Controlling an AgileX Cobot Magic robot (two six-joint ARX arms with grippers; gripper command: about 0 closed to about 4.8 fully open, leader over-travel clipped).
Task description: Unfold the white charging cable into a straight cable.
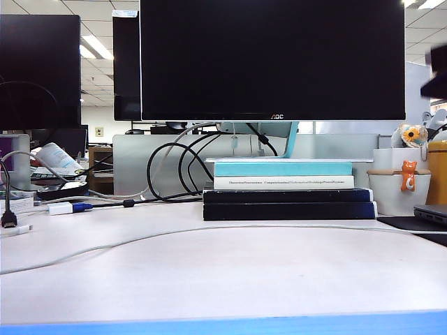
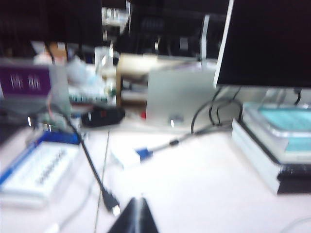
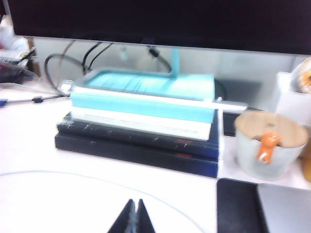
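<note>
Lying across the white table (image 1: pixel 230 279) in front of the stack of books (image 1: pixel 288 190), the white charging cable (image 1: pixel 209 231) runs in a long shallow curve, untouched. Only the exterior view shows most of its length; only the right hand appears there, at the edge. The right wrist view catches one arc of it (image 3: pixel 73 176) near the right hand (image 3: pixel 134 218), fingers clenched together, empty. The left wrist view shows the left hand (image 2: pixel 137 218), likewise clenched on nothing, beside a black plug (image 2: pixel 111 201).
</note>
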